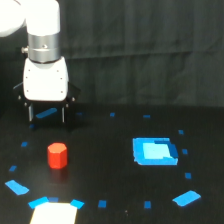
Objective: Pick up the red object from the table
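Red object [57, 155] upright on table [110, 165], toward near edge, exterior view's left, clear of blue tape. Behind it, my gripper [46, 114] hovers apart — fingers spread, empty. Plan: centre over block, descend straight, close on flat sides.

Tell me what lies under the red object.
The red object stands upright on the black table, apart from the blue tape squares around it. Its base hides the spot beneath, so any mark there cannot be seen. The end effector is above and behind it, not touching.
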